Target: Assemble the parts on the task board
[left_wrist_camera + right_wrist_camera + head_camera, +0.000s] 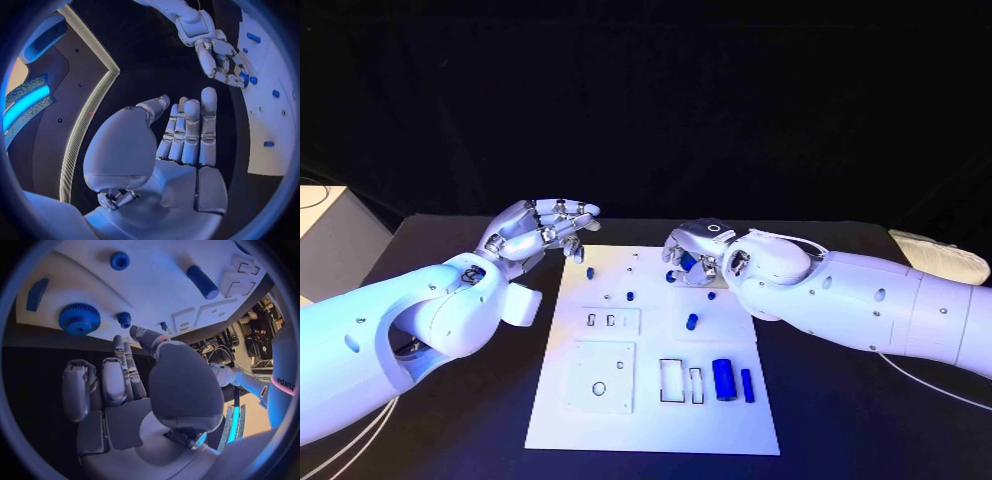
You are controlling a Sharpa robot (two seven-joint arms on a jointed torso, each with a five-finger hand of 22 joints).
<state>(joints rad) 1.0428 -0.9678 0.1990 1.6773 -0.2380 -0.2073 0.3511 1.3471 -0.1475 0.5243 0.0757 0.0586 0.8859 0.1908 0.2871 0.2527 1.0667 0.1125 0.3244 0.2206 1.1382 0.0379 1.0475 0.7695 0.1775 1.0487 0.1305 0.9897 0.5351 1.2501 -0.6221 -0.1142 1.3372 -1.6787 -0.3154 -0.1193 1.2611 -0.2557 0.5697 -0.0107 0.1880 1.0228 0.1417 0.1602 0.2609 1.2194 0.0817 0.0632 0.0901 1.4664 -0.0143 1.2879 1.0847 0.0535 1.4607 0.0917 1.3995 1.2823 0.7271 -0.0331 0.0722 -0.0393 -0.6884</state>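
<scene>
On the near end of the task board point(653, 420), toward its right side, a thick blue cylinder point(723, 379) and a thinner blue bar point(747, 384) lie side by side, long axes running near to far, just right of two slim rectangular slots point(684, 381). Further up, near the board's middle, a short blue peg point(691, 322) lies with the same near-far axis. Beyond it, over the board's far right part, hovers the right hand point(700, 257), fingers curled loosely downward and apart, holding nothing that I can see; its wrist view shows a blue gear point(79, 318) and a small blue stud point(124, 318) on the board just past its fingertips point(119, 342). The left hand point(545, 228) hangs off the board's far left corner, fingers straight and together, palm bare, nothing in it. In my judgement the right hand is the nearer one to most loose parts; the peg lies on its near side, so a reach would draw back toward the robot.
</scene>
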